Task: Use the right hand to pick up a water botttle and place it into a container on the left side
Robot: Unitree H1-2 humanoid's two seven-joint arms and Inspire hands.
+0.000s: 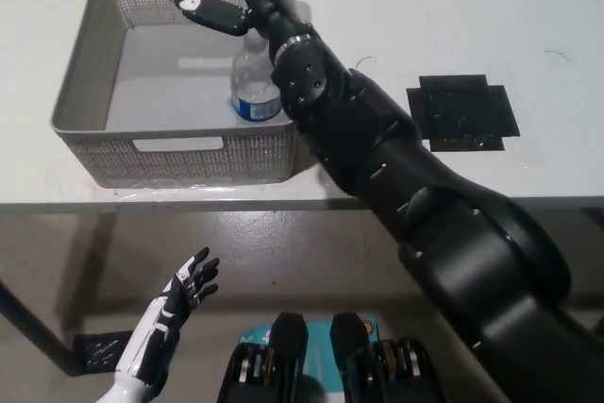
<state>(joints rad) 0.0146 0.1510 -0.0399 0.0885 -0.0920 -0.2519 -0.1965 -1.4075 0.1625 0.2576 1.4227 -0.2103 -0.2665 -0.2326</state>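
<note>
White table (453, 7) across the far half of the view, with its near edge running left to right; below that edge, grey-brown floor (311, 252). A black cross-shaped mat (462, 112) lying flat on the table at the right. A dark table leg (33, 332) seen at the lower left, over the floor.

Grey perforated container (85, 73) on the left part of the table, rectangular, with handle cut-outs in its near and far walls. Inside it, at the near right corner, a clear water bottle (255, 82) with a blue label on its lower part. Bottle standing upright, long axis about vertical, cap pointing up toward the camera and a little to the far side; base on the container floor, just beside the right wall.

Black right hand (226, 2) over the far part of the container, reaching in from the right, with the black arm crossing the right wall. Fingers spread apart and holding nothing; some pointing left, one pointing far. Bottle near the wrist, on its near side, apart from the fingers; whether the wrist touches the cap cannot be told.

White left hand (175, 304) resting low at the near left, below the table edge and over the floor, with dark fingers apart and nothing in them.
</note>
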